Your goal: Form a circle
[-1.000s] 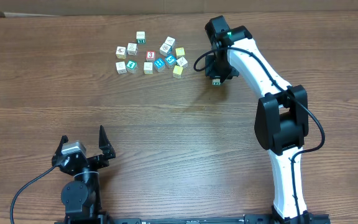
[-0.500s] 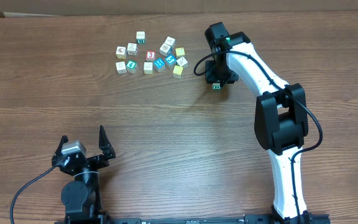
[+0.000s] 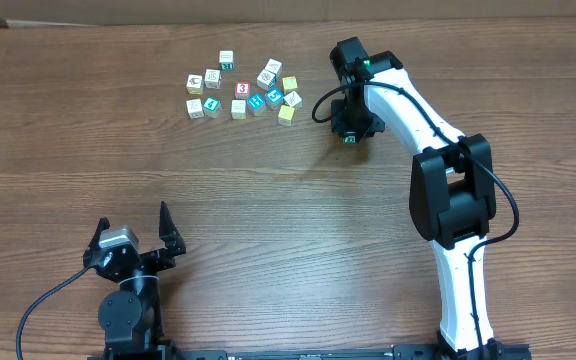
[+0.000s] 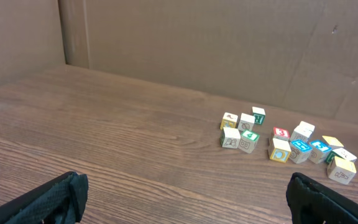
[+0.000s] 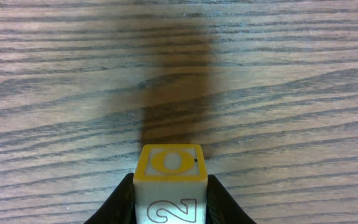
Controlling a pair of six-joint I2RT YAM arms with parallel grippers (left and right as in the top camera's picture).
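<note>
My right gripper [image 5: 169, 190] is shut on a small cube [image 5: 169, 163] with a yellow-framed O on its front face and a 2 on its top face. Seen from overhead, that gripper [image 3: 349, 134] hangs low over bare wood, to the right of the cube scatter. The circle [image 3: 281, 96] is a tight little group of white, teal-marked and yellow cubes at the right end of the scatter, also seen in the left wrist view as the circle [image 4: 325, 152]. My left gripper [image 3: 133, 238] is open at the near left, far from every cube, with nothing between its fingers [image 4: 58, 196].
More loose picture cubes [image 3: 213, 92] lie in a wider scatter left of the tight group, near the table's far edge. A brown cardboard wall [image 4: 229, 43] stands behind the table. The right arm [image 3: 438, 150] reaches in from the near right.
The right gripper has shifted slightly toward the near side with the cube, and is still moving. The left arm has not moved.
</note>
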